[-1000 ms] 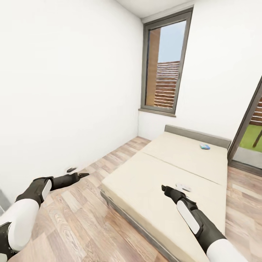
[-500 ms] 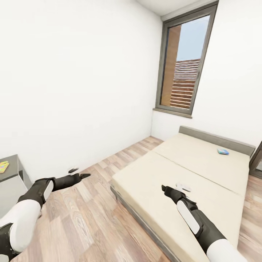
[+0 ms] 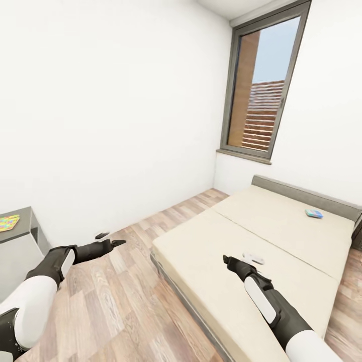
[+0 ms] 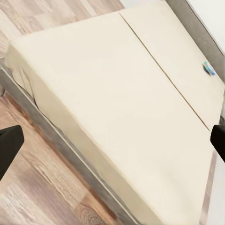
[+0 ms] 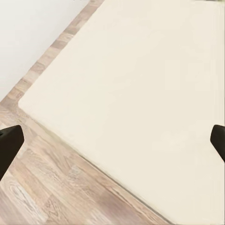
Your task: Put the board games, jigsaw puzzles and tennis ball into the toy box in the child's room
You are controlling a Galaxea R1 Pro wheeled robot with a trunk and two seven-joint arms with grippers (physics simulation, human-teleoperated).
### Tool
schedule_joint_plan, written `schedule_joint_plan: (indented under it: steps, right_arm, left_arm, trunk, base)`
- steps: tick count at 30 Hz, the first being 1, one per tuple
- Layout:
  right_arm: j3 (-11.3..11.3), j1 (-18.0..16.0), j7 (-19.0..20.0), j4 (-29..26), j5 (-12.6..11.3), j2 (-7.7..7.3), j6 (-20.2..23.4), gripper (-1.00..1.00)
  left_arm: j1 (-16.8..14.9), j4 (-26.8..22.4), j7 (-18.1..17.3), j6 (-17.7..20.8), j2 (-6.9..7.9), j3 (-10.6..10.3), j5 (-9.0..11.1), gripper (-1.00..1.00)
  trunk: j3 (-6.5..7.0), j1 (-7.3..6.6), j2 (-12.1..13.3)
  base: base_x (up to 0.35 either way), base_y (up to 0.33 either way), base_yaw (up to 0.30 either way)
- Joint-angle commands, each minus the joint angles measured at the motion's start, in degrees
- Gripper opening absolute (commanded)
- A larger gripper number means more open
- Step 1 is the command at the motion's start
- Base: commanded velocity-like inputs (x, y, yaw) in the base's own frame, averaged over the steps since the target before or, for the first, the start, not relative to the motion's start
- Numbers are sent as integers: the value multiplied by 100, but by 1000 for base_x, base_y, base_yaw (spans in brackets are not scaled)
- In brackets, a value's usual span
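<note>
The head view looks across a white-walled room with a wood plank floor (image 3: 125,301) and a tall dark-framed window (image 3: 264,85). The bed (image 3: 241,261), with beige mattress, dark grey frame and low grey headboard (image 3: 306,193), occupies the right half of that view.

One board game (image 3: 313,213), blue, lies flat on the mattress near the headboard; the left wrist view shows it as a small blue box (image 4: 209,68) at the far end of the bed. No print on its cover can be read at this size.

At the left edge of the head view stands a dark grey tabletop (image 3: 17,226), with a jigsaw puzzle (image 3: 8,222) of yellow, pink, blue and green pieces lying flat on it.

The left end effector (image 3: 108,240) hangs over the floor, jaws apart and empty. The right end effector (image 3: 241,260) hangs over the near part of the mattress, jaws likewise apart and empty. In each wrist view the dark fingertips (image 4: 9,145) (image 5: 9,140) stand at opposite picture edges.
</note>
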Motion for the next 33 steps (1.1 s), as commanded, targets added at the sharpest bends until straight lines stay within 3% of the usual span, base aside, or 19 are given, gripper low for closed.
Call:
schedule_joint_plan:
  steps: [1, 9, 23, 33]
  right_arm:
    - [27, -5, -48, -11, -43, -10, 10, 100]
    - [29, -5, -56, -12, -43, -5, 13, 100]
    - [33, -4, -57, -5, -43, -4, 19, 100]
    - [31, -4, -57, -2, -42, -4, 19, 100]
  left_arm:
    - [-9, -6, -41, 39, -6, 48, -56, 100]
    - [-6, -6, -41, 47, -6, 48, -62, 100]
    - [-1, -6, -39, 45, -8, 48, -57, 100]
    - [0, -6, -41, 41, -11, 48, -55, 100]
  trunk:
    - [-14, 4, -14]
    - [-14, 4, -14]
    - [-14, 4, -14]
    - [-14, 4, -14]
  base:
    - [-4, -295, 5]
    - [-1, -288, 75]
    - [-40, -278, 272]
    - [-5, -83, 289]
